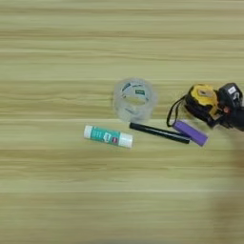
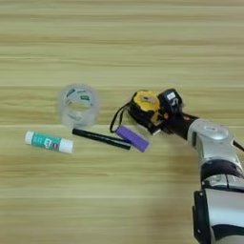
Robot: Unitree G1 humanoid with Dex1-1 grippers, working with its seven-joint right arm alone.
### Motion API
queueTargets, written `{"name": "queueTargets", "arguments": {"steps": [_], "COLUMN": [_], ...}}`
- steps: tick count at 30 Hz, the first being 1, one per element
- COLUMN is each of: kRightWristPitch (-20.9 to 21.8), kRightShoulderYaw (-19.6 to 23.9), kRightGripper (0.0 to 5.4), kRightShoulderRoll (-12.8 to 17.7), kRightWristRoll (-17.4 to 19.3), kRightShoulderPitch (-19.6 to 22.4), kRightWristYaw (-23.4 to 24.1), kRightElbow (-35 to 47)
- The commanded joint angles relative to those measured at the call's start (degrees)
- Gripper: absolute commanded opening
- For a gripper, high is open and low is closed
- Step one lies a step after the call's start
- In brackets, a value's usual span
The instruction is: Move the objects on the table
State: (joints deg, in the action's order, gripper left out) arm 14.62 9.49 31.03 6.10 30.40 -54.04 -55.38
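My right gripper [image 2: 162,113] reaches in from the right on its silver forearm [image 2: 212,143] and sits against the right side of the yellow-and-black tape measure [image 2: 144,106], whose black cord [image 2: 117,119] loops out to the left. A short purple cylinder [image 2: 132,138] lies just below the tape measure. Its lower side meets the tip of a slim black pen [image 2: 101,138]. The clear tape roll [image 1: 135,99] stands above the pen's left end. Further left, the white-and-teal glue stick [image 1: 108,136] lies on the wooden table [image 1: 57,57].
The things lie in a loose row across the middle of the table. The forearm covers the lower right corner in the right eye view.
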Motion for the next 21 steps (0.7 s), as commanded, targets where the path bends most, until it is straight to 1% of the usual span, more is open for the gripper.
{"name": "queueTargets", "arguments": {"steps": [1, 4, 8, 11, 17, 21], "kRightWristPitch": [-0.4, -2.0, -7.1, -10.5, -15.4, -17.7], "kRightShoulderYaw": [1.2, 0.7, -1.3, -2.6, -4.6, -5.2], "kRightGripper": [4.50, 4.50, 4.50, 4.50, 4.50, 4.50], "kRightShoulderRoll": [1.9, 1.3, -0.1, -0.9, -2.0, -2.2], "kRightWristRoll": [2.5, 3.5, 5.4, 6.2, 5.9, 6.3], "kRightShoulderPitch": [2.0, -0.3, -6.0, -9.4, -14.4, -16.2], "kRightWristYaw": [0.9, 0.2, -0.7, -1.1, -1.6, -1.5], "kRightElbow": [9.8, 17.4, 36.2, 47.4, 62.2, 68.5]}}
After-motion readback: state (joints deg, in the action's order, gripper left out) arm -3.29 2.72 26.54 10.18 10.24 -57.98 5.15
